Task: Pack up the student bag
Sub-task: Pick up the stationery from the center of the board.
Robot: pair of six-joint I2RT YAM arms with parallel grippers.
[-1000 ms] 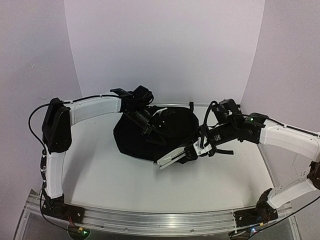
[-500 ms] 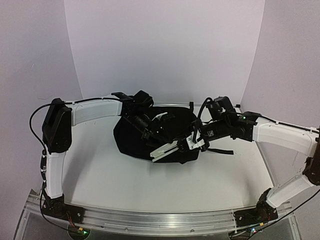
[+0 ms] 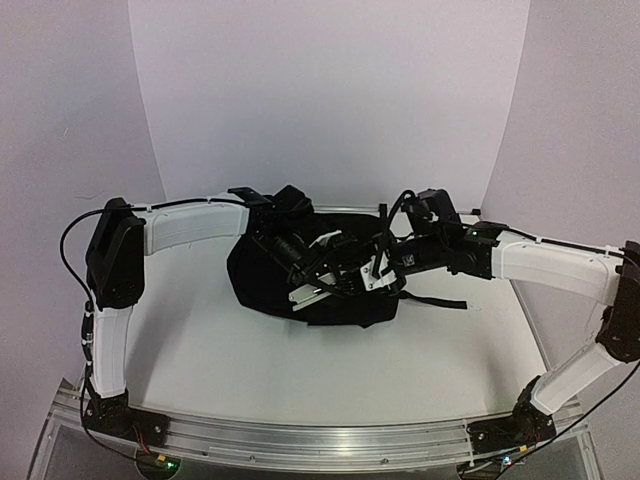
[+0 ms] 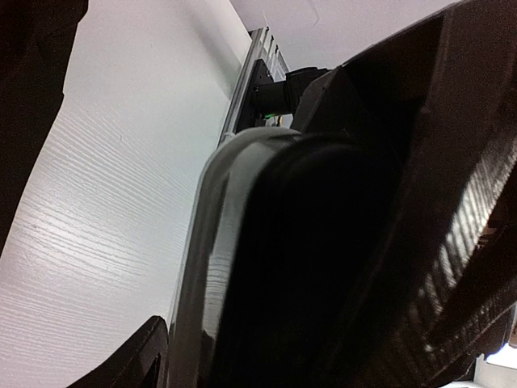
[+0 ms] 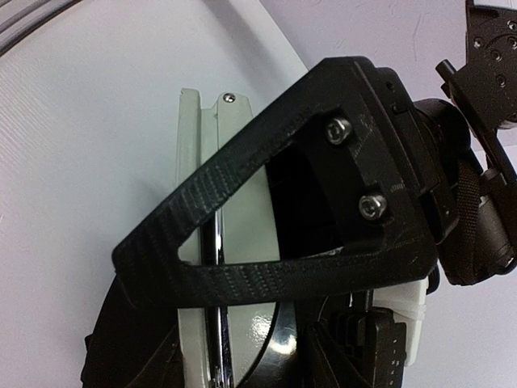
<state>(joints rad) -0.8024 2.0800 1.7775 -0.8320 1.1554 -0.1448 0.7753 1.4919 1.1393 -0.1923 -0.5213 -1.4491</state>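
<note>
- The student bag (image 3: 260,285) lies slumped on the desk (image 3: 200,350) at the centre of the top view, between the 2 arms.
- The right end effector (image 3: 378,272) pinches a white stapler, with its free end pointing to the lower left over the bag's dark fabric.
- The step in hand looks like passing this item from the right gripper to the left. The top view does not show whether the left already grips it.
- The left end effector (image 3: 300,260) sits at the bag's top, just beside the item. Its wrist view shows the white desk and a close white-edged dark object, but whether it is spread or gripping the item cannot be told.
- To do this well, the left arm should take hold of the item. The right arm should hold the item steady, keeping its pinch until the left has gripped it.
</note>
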